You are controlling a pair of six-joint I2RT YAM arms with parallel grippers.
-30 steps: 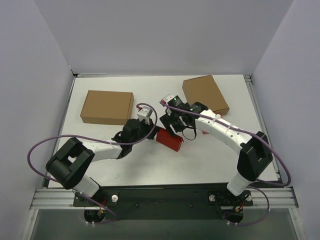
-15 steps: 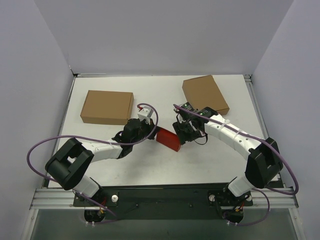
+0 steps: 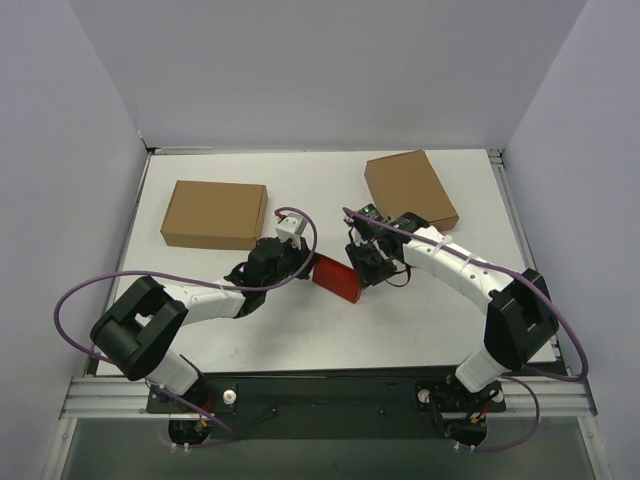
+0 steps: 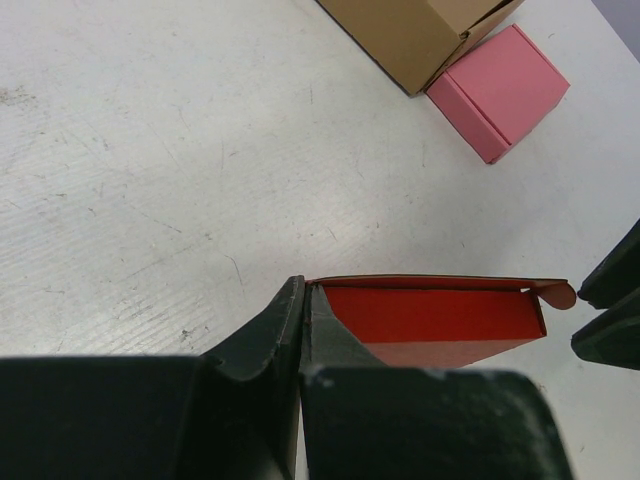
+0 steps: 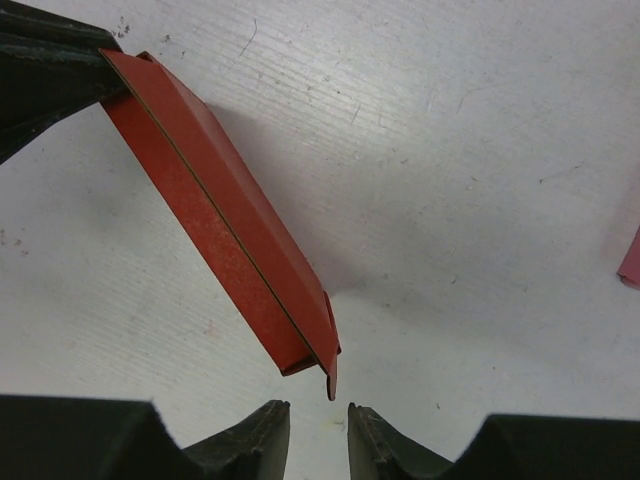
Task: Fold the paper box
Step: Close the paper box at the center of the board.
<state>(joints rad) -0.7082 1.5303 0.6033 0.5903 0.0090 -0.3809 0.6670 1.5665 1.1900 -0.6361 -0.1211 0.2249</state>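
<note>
Well, the white table (image 3: 400, 330) held everything, and the two arms reached in over it from the near edge. The left arm (image 3: 200, 298) lay low and stretched toward the middle, and the right arm (image 3: 455, 265) bent back to meet it, so both wrists flanked one small object. At the back, well apart from each other, sat the left brown box (image 3: 215, 213) and the right brown box (image 3: 410, 188) — clear of the work and, by my reckoning, no part of it. Between the wrists, near the table's centre, was the paper box (image 3: 337, 279), bright red and partly formed, with its long walls up. A small pink box (image 4: 498, 92) lay just beside a brown one, likewise out of the way.

The left gripper (image 4: 303, 300) was clamped on one end of the red box, pinching a wall there. I took that as an anchor, so the thin card would not slide or spring flat while the far end was worked. The right gripper (image 5: 310, 415) hovered at that far end, its jaws at a narrow gap with nothing between them. Just ahead of the gap a little tab (image 5: 331, 375) stuck out at the box's corner — close, yet not touching as far as I could see. To my eye the pincer was lined up to nip or tuck that tab.
</note>
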